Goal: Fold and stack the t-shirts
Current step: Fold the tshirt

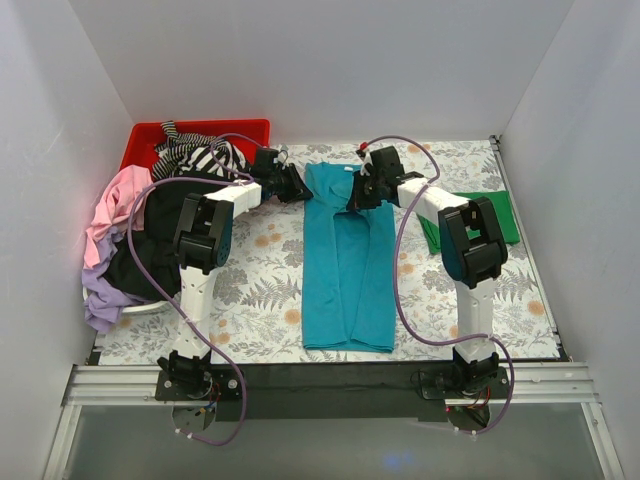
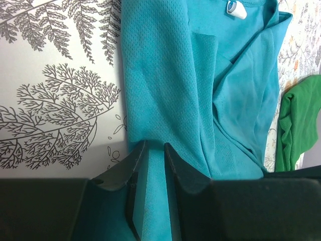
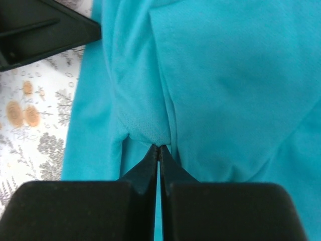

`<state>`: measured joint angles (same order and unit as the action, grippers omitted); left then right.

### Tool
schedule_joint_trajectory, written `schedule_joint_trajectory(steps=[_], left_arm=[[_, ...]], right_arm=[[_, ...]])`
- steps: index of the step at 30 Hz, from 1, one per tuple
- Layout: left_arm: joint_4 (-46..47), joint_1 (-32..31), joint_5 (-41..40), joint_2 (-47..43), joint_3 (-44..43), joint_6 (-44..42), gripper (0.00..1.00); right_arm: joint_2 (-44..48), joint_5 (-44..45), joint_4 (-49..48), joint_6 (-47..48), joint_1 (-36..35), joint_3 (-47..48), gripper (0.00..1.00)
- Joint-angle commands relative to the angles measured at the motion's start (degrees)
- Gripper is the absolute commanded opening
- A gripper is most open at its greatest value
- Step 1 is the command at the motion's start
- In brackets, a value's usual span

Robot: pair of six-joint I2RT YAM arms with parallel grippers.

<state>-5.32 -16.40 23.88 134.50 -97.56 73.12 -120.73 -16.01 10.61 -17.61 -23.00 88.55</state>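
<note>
A teal t-shirt (image 1: 345, 270) lies folded into a long strip down the middle of the fern-print table cover. My left gripper (image 1: 295, 185) is at its far left corner. In the left wrist view the fingers (image 2: 155, 145) stand close together with a fold of teal cloth (image 2: 170, 75) between them. My right gripper (image 1: 358, 190) is at the shirt's far right part. In the right wrist view its tips (image 3: 159, 146) are pinched shut on a pucker of teal cloth (image 3: 225, 75). A bright green t-shirt (image 1: 495, 215) lies at the right, also in the left wrist view (image 2: 296, 120).
A red bin (image 1: 200, 132) stands at the back left. A heap of shirts spills from it: striped (image 1: 195, 155), pink (image 1: 115, 200), black (image 1: 150, 250) and lilac (image 1: 105, 295). White walls close the table on three sides. The left gripper's finger (image 3: 45, 25) shows in the right wrist view.
</note>
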Motion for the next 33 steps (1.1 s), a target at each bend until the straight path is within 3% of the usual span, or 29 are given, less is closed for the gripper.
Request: schedule_joint_trajectory(steps=[1,7,9,10,11,14,25,33], left_arm=[[-2.24,-0.03,-2.08,0.15,-1.41,-1.58,0.18],[-2.32,0.06,-1.82,0.15,-1.67,-1.84,0.18],[-2.33,0.06,-1.64,0.06,-1.58,-1.93,0.18],[-2.41,0.06,-1.56,-0.11,-1.58,-2.02,0.18],[-2.41,0.06,-1.38,-0.02,-1.58,-2.11,0.18],[-2.50,0.06,-0.85,-0.72,-1.67,-2.46,0.18],[-3.91,0.14,-3.85,-10.83,-2.28,-4.04,0.19],[-5.84,-0.38,13.88,-4.26,-14.49,-0.62,0.20]], right_arm=[[1.46,4.93,3.36,1.34,-0.20,-0.23,0.01],[-0.12,8.36,7.30,1.17,-0.20,1.27,0.01],[-1.26,8.28,8.11,1.08,-0.11,2.32,0.06],[-1.53,7.84,8.46,1.00,-0.11,2.41,0.10],[-1.27,7.49,8.37,0.99,-0.11,2.24,0.31],[0.04,6.35,8.02,1.17,-0.11,1.71,0.42],[14.29,6.17,3.98,2.57,-0.20,-3.48,0.47],[2.87,3.89,7.05,4.77,-0.20,10.48,0.48]])
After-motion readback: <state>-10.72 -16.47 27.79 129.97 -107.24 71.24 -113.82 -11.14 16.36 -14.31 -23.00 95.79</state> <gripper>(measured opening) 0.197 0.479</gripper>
